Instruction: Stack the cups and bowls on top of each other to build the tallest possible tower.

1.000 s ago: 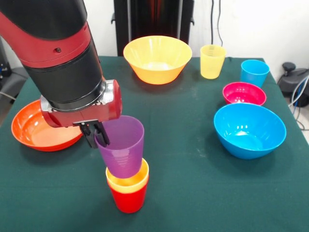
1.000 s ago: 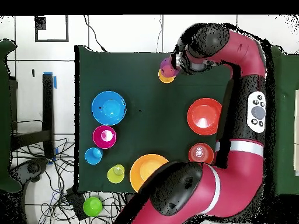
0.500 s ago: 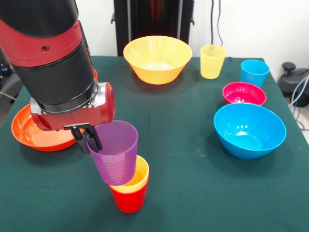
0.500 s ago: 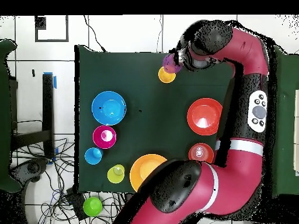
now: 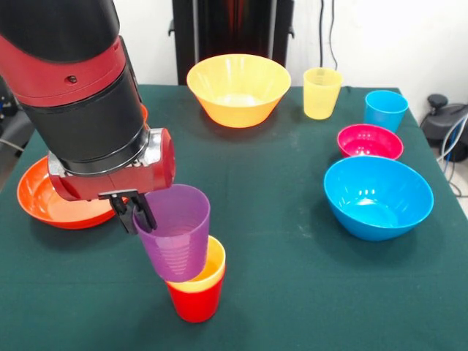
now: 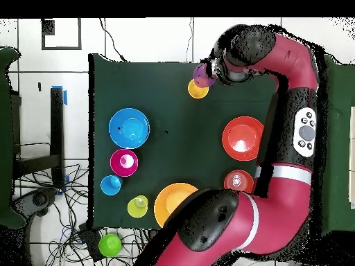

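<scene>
My gripper [image 5: 134, 216] is shut on the near-left rim of a purple cup [image 5: 174, 234], one finger inside and one outside. The cup hangs tilted, with its base over the left edge of a yellow-orange cup [image 5: 210, 268] that is nested in a red cup [image 5: 194, 303] near the table's front. From above, the purple cup [image 6: 203, 72] lies just beside the yellow-orange cup [image 6: 197, 89]. Standing apart are a large yellow-orange bowl [image 5: 238, 88], a large blue bowl [image 5: 378, 196], a magenta bowl [image 5: 369, 141], a pale yellow cup [image 5: 322, 92] and a blue cup [image 5: 385, 110].
A wide orange bowl [image 5: 42, 202] sits at the left, partly behind the arm. The overhead view also shows a small orange bowl [image 6: 237, 181] near the robot's base and a green object [image 6: 109, 244] off the table. The table [image 5: 278, 248] is dark green cloth.
The gripper carried the purple cup leftward in the front view, from above the yellow-orange cup to off its centre. It has hardly moved in the last half second.
</scene>
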`<state>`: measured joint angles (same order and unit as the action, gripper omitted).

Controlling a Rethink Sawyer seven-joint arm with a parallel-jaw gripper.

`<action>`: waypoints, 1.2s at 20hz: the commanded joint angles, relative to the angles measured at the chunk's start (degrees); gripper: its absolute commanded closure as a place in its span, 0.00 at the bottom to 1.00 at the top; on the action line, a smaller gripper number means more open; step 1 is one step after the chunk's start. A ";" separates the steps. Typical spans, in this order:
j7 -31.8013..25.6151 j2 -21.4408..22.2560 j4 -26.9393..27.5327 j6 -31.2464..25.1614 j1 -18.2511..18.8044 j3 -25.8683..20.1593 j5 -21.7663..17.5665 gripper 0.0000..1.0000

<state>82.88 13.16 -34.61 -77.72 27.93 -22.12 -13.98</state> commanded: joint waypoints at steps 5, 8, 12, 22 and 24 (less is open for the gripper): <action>-8.19 0.47 -2.80 -1.23 -1.97 -3.44 -0.07 1.00; -7.88 0.21 -2.44 -1.27 -2.17 -3.53 -0.06 1.00; -7.41 0.07 -2.27 -1.54 -2.32 -3.55 0.09 1.00; -7.08 0.41 -3.09 -1.23 -2.02 -3.12 0.72 1.00; -7.34 0.38 -2.92 -1.49 -2.01 -3.06 0.63 1.00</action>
<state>82.88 12.87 -34.61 -77.72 27.52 -22.12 -13.24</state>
